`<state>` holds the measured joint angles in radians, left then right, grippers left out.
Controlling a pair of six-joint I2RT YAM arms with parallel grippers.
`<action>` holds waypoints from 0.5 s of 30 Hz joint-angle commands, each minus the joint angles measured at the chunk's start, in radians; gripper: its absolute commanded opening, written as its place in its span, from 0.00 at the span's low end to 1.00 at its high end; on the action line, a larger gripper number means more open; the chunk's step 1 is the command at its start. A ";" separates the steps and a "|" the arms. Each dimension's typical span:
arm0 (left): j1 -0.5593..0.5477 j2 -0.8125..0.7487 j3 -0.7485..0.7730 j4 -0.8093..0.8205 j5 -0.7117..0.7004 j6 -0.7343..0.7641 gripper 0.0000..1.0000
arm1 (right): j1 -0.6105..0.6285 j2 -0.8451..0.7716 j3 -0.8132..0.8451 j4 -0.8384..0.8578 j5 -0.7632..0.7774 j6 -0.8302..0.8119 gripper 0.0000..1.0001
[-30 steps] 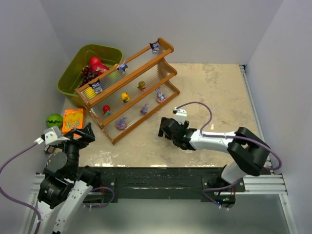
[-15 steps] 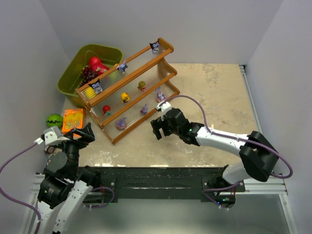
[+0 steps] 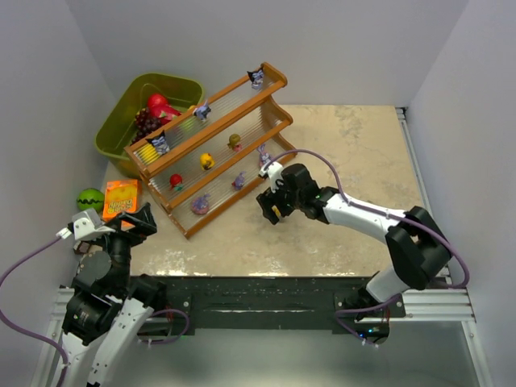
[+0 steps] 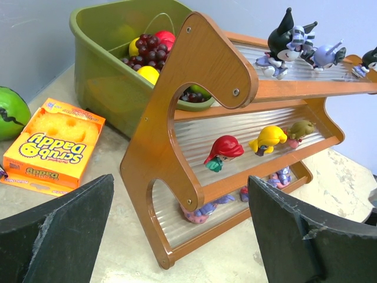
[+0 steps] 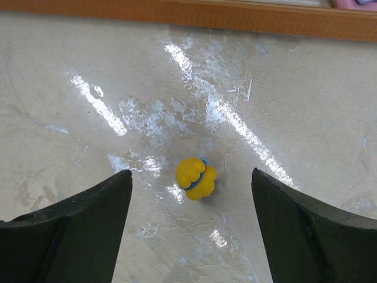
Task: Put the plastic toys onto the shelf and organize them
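Beige marbled tabletop [image 5: 294, 88]. My right gripper [image 3: 272, 211] hangs spread wide, gripping nothing. The yellow toy [image 5: 196, 177] lies between its fingers, clear of both, near the shelf [image 5: 177, 12] front rail. My left gripper [image 3: 133, 224] is likewise spread, empty.

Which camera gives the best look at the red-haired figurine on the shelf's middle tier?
The left wrist view: the red-haired figurine is close, with its hair and green lower part clear, on the shelf. The top external view shows it only as a small red dot. The right wrist view misses it.
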<state>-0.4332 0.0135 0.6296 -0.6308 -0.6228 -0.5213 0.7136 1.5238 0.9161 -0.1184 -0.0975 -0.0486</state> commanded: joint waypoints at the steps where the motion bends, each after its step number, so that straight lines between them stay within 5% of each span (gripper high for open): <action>1: 0.004 -0.110 0.002 0.019 -0.017 -0.019 1.00 | -0.028 0.050 0.030 0.022 -0.071 -0.011 0.83; 15: 0.004 -0.103 0.002 0.019 -0.015 -0.017 1.00 | -0.055 0.098 0.026 0.037 -0.088 0.006 0.72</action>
<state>-0.4332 0.0135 0.6296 -0.6308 -0.6228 -0.5236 0.6617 1.6222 0.9161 -0.1070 -0.1543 -0.0456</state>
